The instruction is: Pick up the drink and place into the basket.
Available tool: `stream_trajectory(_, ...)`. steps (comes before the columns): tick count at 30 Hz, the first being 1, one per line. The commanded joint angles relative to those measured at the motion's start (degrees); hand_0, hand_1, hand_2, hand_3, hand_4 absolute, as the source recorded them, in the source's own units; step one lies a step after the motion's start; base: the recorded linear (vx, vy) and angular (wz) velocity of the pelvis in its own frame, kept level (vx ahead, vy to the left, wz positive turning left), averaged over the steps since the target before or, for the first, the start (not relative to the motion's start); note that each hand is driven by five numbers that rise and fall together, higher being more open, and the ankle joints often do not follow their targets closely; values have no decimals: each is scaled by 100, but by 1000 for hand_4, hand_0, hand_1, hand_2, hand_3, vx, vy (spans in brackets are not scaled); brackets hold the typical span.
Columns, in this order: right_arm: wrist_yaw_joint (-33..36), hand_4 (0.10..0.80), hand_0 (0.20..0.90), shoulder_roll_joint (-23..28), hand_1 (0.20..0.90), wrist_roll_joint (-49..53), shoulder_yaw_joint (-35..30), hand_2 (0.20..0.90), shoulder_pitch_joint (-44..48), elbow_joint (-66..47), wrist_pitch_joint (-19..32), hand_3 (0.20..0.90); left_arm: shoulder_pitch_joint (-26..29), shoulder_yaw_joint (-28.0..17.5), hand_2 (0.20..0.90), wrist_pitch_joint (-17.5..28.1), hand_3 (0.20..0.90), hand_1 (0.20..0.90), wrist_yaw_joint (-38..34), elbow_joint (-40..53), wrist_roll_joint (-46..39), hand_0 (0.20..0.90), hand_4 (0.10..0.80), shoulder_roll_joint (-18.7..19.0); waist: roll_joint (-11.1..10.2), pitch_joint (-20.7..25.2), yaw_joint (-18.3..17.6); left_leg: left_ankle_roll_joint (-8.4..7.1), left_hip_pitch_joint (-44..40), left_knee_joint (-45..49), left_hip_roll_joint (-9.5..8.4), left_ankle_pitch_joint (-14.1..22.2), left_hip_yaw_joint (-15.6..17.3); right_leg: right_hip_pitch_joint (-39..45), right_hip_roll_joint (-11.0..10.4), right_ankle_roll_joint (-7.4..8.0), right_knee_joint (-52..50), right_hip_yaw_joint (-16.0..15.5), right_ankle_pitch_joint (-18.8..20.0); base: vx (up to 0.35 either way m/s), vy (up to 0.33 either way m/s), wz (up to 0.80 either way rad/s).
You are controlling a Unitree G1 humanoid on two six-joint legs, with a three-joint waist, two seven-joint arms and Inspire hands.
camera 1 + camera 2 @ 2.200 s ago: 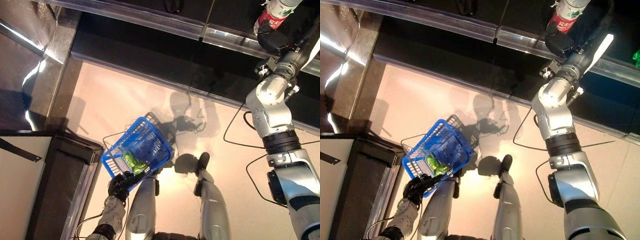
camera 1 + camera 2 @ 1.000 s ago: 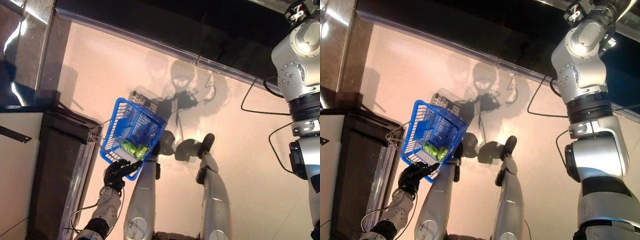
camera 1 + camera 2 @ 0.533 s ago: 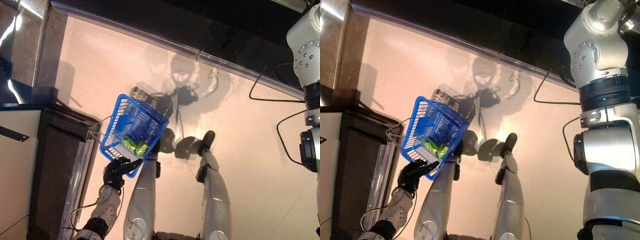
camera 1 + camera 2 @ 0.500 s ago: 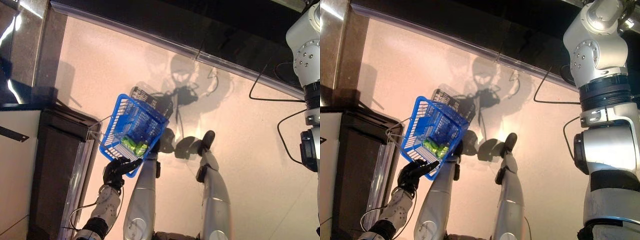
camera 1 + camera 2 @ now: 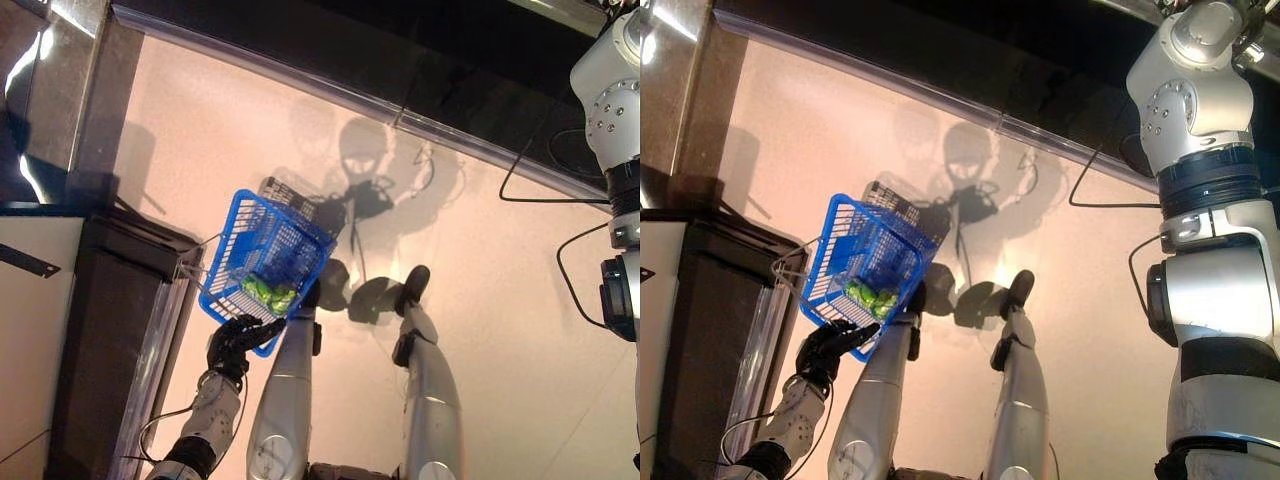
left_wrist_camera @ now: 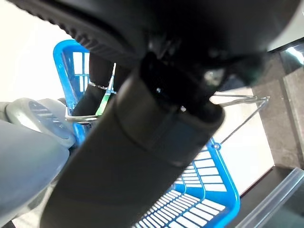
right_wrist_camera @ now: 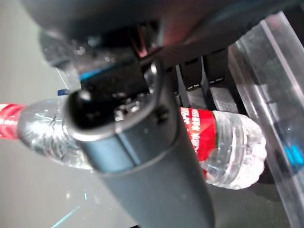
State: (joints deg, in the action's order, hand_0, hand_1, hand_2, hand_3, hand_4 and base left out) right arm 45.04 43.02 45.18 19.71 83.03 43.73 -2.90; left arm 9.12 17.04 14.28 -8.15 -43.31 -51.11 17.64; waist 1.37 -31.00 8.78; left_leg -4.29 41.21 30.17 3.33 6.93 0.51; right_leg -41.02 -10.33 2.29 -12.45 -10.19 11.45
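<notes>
My right hand (image 7: 142, 156) curls around the bottle (image 7: 223, 142); my left hand (image 5: 238, 342) grips the basket (image 5: 262, 265) handle, keeping it open below for the drop.

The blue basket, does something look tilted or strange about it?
Yes. The blue basket hangs tilted from the left hand, with a green item slid into its low end. The bottle lies sideways in the right hand.

Warm, bright light falls on the pale floor (image 5: 480, 330), where sharp dark shadows lie past the basket (image 5: 262, 268). Glare streaks the glossy panel (image 5: 30, 90) at upper left. Both wrist views are blurred up close: the left hand (image 6: 142, 142) and right hand (image 7: 137, 156) are soft dark bulks.
</notes>
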Motion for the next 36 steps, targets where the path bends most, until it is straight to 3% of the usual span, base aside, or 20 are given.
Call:
stream_trajectory(1, -212, 100, 300, 836, 300, -379, 342, 300, 622, -606, 966, 200, -1039, -144, 300, 433, 200, 300, 85, 339, -182, 300, 100, 568, 61, 120, 162, 251, -53, -561, -205, -413, -383, 262, 34, 170, -1002, -188, -1344, 0, 0, 0)
stream_trajectory(8, -406, 100, 300, 811, 300, -967, 152, 300, 488, -1451, 1001, 200, -1131, -291, 300, 498, 200, 300, 318, 302, -244, 300, 100, 501, 155, 120, 160, 240, -424, -593, -207, -361, -294, 563, -28, 168, -1102, -213, -1479, -49, 27, -2)
stream_trajectory(9, -402, 100, 300, 813, 300, -1048, 79, 300, 449, -1642, 933, 200, -1095, -323, 300, 484, 200, 300, 335, 315, -250, 300, 100, 503, 153, 120, 145, 263, -355, -624, -214, -505, -256, 519, -54, 113, -1054, -278, -1362, -49, 43, -2)
stream_trajectory(10, -394, 100, 300, 780, 300, -1133, 8, 300, 264, -1944, 878, 200, -1121, -356, 300, 465, 200, 300, 367, 296, -232, 300, 100, 463, 179, 120, 138, 232, -588, -621, -202, -365, -267, 710, -45, 164, -1121, -213, -1517, -126, 62, -1)
stream_trajectory(14, -398, 100, 300, 676, 300, -1474, -320, 300, -431, -2884, 625, 200, -1031, -503, 300, 425, 200, 300, 502, 191, -159, 300, 100, 350, 199, 120, 72, 234, -885, -680, -173, -458, -163, 1022, -91, 95, -1082, -282, -1480, -51, 39, -3)
stream_trajectory(26, -1042, 100, 300, 169, 300, -1913, -1431, 300, -2500, -4524, 615, 200, -1129, -986, 300, 627, 200, 300, 724, -280, 7, 300, 100, -62, 87, 121, -134, 144, -2138, -924, -132, -415, -29, 2342, -112, 52, -716, -291, -1546, 4, 10, 0)
stream_trajectory(31, -1569, 100, 300, -160, 300, -1855, -1872, 300, -3882, -5195, 817, 200, -1313, -1210, 300, 788, 200, 300, 731, -254, 210, 300, 100, -231, -44, 395, -228, 108, -2515, -910, -68, -325, 20, 2856, -78, 15, -560, -294, -1593, 67, 2, 0)
stream_trajectory(36, -2041, 100, 300, -499, 300, -1750, -1855, 300, -4887, -5737, 805, 200, -1382, -1302, 300, 959, 200, 300, 815, -120, 247, 300, 100, -286, -149, 624, -328, 92, -2798, -955, -1, -260, 73, 3173, -40, 13, -459, -215, -1618, 84, -7, -4)
